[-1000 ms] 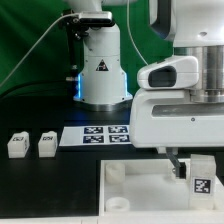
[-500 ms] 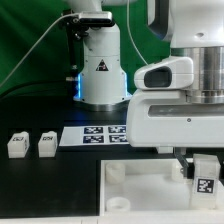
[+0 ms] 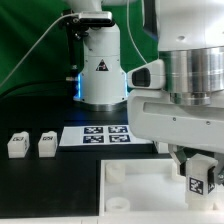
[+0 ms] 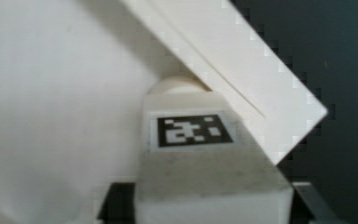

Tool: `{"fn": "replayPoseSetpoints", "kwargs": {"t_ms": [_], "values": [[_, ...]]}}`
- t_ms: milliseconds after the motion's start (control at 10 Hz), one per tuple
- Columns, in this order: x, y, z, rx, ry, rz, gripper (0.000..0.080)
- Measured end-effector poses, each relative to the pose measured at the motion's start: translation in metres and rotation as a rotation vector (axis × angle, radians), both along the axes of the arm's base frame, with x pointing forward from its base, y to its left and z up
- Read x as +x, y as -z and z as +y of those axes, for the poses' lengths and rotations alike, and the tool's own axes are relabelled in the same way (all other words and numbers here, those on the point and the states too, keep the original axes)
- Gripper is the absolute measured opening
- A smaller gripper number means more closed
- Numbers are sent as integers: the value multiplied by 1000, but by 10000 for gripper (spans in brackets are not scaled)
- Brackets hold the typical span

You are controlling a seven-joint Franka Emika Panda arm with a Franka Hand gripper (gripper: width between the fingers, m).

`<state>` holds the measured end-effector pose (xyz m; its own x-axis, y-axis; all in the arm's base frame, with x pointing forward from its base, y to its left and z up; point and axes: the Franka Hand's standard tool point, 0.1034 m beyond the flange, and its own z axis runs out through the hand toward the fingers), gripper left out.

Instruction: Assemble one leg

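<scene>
Wrist view shows the tool (image 4: 194,200) closed on the leg (image 4: 197,135), tag face toward the camera, held in the white tray-like part (image 4: 60,90) near its raised rim; in the exterior view the tool (image 3: 197,165) turns the leg (image 3: 198,183) in that part's (image 3: 130,190) corner socket at the exterior view's right; two spare legs (image 3: 31,144) are close together on the tabletop (image 3: 50,180), beside the marker board (image 3: 100,135). Judgement: keep the leg upright and turn slowly without side force; a tilted entry could jam.
</scene>
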<state>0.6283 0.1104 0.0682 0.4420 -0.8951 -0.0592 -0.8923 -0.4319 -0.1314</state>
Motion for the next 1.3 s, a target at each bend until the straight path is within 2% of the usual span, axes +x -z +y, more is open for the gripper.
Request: {"fn": "replayPoseSetpoints", "kwargs": {"t_ms": [500,600,800,1200,1300], "values": [[-2,1,1,56,491,55,295],[-3,1,0,84,619,75,295],[-3,1,1,109,807,95,296],[-4,2,-4,97,880,98,304],[-4,2,-4,96,880,98,533]]}}
